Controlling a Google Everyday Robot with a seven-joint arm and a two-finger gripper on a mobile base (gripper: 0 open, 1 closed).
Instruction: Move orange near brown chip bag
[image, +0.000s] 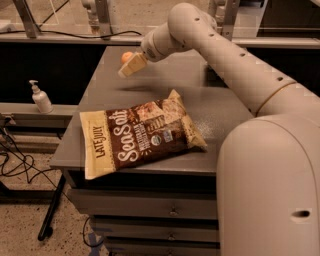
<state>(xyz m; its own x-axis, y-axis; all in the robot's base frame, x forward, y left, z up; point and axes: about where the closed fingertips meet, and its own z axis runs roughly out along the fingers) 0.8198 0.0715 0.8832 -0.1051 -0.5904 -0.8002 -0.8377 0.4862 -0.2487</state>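
The orange (126, 56) is a small round fruit at the far left of the grey table top; only its upper left part shows. My gripper (129, 66) hangs right in front of it and covers most of it. The brown chip bag (140, 131), printed "LATE JULY Sea Salt", lies flat at the table's front left, well nearer the camera than the orange. My arm (220, 55) reaches in from the right across the table.
The grey table (220, 107) stands on drawers (150, 210). A soap pump bottle (41, 97) stands on a lower ledge to the left. Cables (20, 165) lie on the floor at left. A rail with posts (60, 36) runs behind the table.
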